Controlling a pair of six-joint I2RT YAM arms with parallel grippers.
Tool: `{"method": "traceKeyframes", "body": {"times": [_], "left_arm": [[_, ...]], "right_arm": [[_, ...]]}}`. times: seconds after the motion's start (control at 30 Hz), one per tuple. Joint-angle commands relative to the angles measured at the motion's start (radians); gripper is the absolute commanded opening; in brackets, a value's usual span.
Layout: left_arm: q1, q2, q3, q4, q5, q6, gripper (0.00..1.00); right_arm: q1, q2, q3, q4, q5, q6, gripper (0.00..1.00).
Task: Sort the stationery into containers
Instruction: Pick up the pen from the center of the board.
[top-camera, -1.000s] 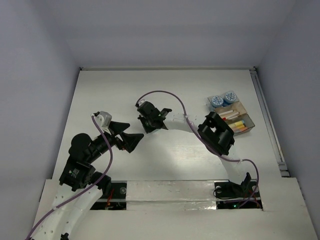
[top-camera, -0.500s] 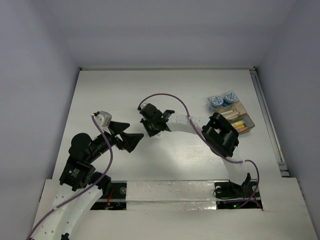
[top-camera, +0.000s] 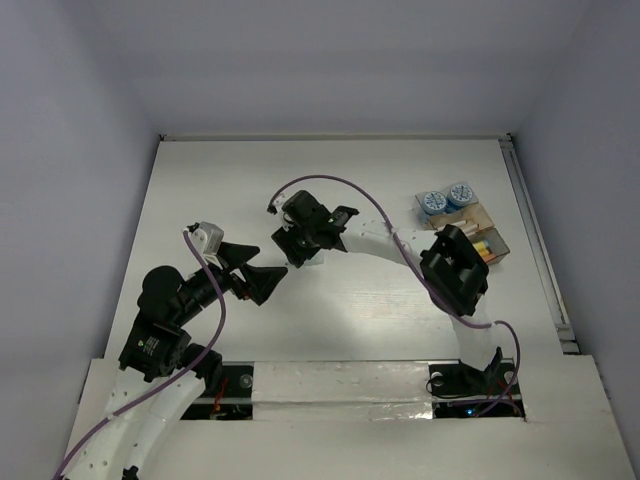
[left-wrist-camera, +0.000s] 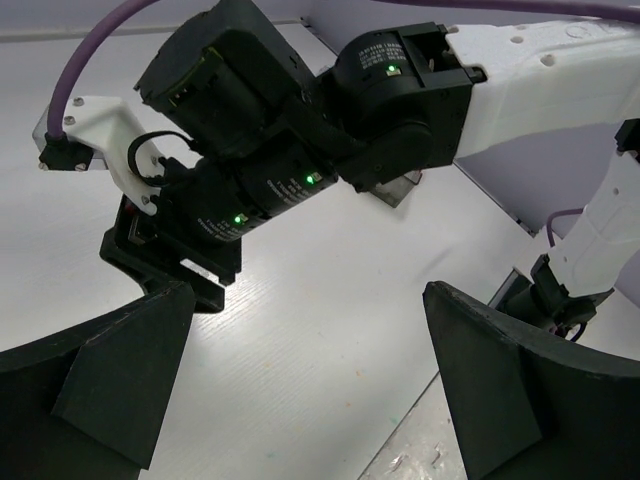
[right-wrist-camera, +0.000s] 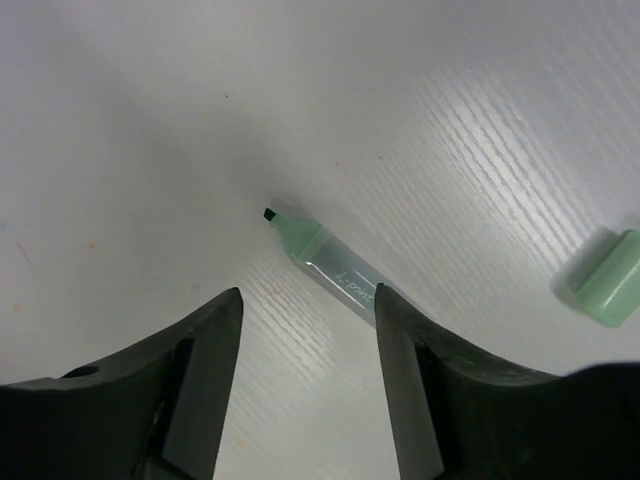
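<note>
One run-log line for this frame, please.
left gripper: open, empty | right gripper: open above uncapped light-green highlighter pen lying on white table | loose green cap: apart from pen | phase: likely pre-grasp

Wide-open left gripper (left-wrist-camera: 300, 385); right gripper (right-wrist-camera: 308, 300) parted.

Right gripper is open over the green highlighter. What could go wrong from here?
The green highlighter lies uncapped, its cap lying apart; the bare tip may mark whatever it touches. Its body runs under one finger of the right gripper, off-centre, so closing could shove it. The left gripper sits close by: collision risk.
</note>
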Motion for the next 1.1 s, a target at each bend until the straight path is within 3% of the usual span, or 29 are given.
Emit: {"method": "traceKeyframes", "body": {"times": [0.0,0.07,0.27,0.5,0.73,0.77,0.83,0.93,1.07], "left_arm": [[0.003,0.006,0.01,0.056,0.008,0.012,0.99],[0.003,0.004,0.01,0.056,0.007,0.011,0.99],[0.003,0.009,0.01,0.054,0.008,0.012,0.99],[0.003,0.006,0.011,0.051,0.001,0.012,0.99],[0.003,0.009,0.011,0.051,-0.001,0.012,0.99],[0.003,0.011,0.011,0.053,0.002,0.012,0.99],[0.012,0.012,0.01,0.054,0.002,0.011,0.99],[0.012,0.017,0.008,0.054,-0.001,0.006,0.99],[0.012,0.04,-0.001,0.059,-0.022,-0.006,0.99]], "right_arm": [[-0.026,0.021,0.097,-0.063,-0.117,-0.227,0.63],[-0.026,0.044,0.117,-0.106,-0.147,-0.291,0.69],[-0.046,0.144,0.258,-0.287,-0.229,-0.399,0.71],[-0.046,0.242,0.312,-0.288,-0.254,-0.387,0.68],[-0.046,0.266,0.27,-0.185,-0.187,-0.301,0.44],[-0.046,0.265,0.264,-0.167,-0.167,-0.292,0.35],[-0.046,0.263,0.246,-0.157,-0.157,-0.272,0.3],[-0.046,0.25,0.209,-0.139,-0.133,-0.229,0.14],[-0.055,0.165,0.111,0.014,-0.029,-0.109,0.0]]}}
